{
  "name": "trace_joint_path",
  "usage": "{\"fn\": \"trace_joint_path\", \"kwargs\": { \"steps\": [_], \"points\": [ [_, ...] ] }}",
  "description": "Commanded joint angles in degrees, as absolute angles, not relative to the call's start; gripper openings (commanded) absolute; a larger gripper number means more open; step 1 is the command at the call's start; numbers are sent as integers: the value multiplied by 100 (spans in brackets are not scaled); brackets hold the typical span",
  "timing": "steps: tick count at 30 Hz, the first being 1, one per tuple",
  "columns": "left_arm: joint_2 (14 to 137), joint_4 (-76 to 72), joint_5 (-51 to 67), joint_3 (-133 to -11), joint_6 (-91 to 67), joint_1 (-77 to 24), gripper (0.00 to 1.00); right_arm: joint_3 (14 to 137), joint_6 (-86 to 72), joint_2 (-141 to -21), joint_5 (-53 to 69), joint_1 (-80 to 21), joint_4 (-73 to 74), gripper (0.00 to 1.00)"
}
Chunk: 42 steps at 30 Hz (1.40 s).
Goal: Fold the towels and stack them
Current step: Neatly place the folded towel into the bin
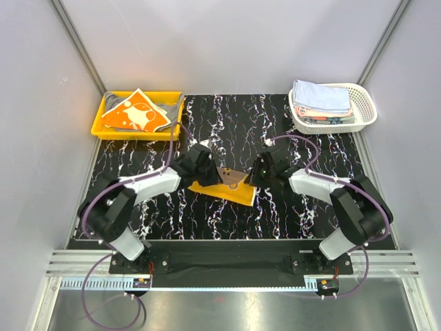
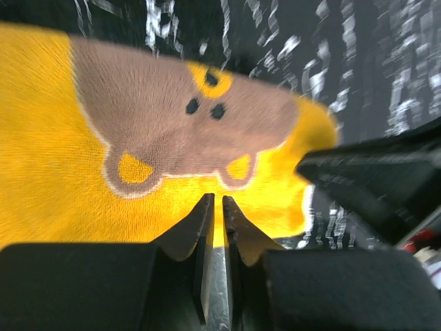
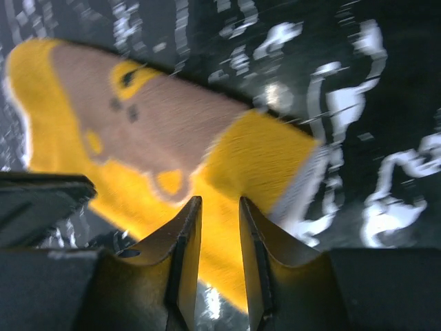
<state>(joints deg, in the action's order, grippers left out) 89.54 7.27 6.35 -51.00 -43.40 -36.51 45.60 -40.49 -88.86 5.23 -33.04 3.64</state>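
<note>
Top external view. A yellow towel (image 1: 222,189) printed with a brown animal face lies at the centre of the black, white-veined surface (image 1: 289,214). The brown print is toward 12 o'clock and a plain yellow margin toward 6 o'clock. The left gripper (image 1: 211,175) meets the towel at its 9 o'clock side and the right gripper (image 1: 251,179) at its 3 o'clock side, with the cloth between them.

Left wrist view. The yellow towel (image 2: 62,172) fills the field from 9 to 1 o'clock, with the brown face, dark eyes and yellow ears at the middle. The left gripper (image 2: 218,201) has its jaws drawn almost together, leaving only a thin slit, and their tips are at the towel's near edge. Whether cloth is pinched in the slit cannot be told. The right gripper (image 2: 372,179) shows as a dark blurred mass at 3 o'clock.

Right wrist view. The right gripper (image 3: 219,201) has its jaws parted. The yellow towel (image 3: 255,158) shows through the gap, and no grip on the cloth can be made out. The left gripper (image 3: 41,200) is at 9 o'clock.

Surroundings, top external view. At 10 o'clock a yellow tray (image 1: 131,132) holds an orange towel (image 1: 138,114) with white markings, lying over a grey towel (image 1: 170,107). At 2 o'clock a white lattice basket (image 1: 366,114) holds a stack of folded towels. The light blue towel (image 1: 320,95) is on top, with orange and pink edges beneath it.
</note>
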Motion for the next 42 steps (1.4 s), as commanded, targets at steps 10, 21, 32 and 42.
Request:
{"fn": "trace_joint_path", "kwargs": {
  "steps": [10, 21, 32, 42],
  "points": [
    [9642, 342, 343, -4588, -5009, -3954, 3, 4859, -3542, -9772, 782, -2286, -27, 34],
    [9237, 993, 61, -5404, -4940, -4236, 11, 4887, -3305, -8553, 721, -2162, 878, 44],
    [9624, 879, 272, -5809, -4878, -4245, 11, 4350, -3068, -8744, 1292, -2188, 440, 61],
    [10177, 571, 632, -5898, -4851, -4245, 11, 4667, -3128, -9386, 985, -2882, 431, 60]
  ]
}}
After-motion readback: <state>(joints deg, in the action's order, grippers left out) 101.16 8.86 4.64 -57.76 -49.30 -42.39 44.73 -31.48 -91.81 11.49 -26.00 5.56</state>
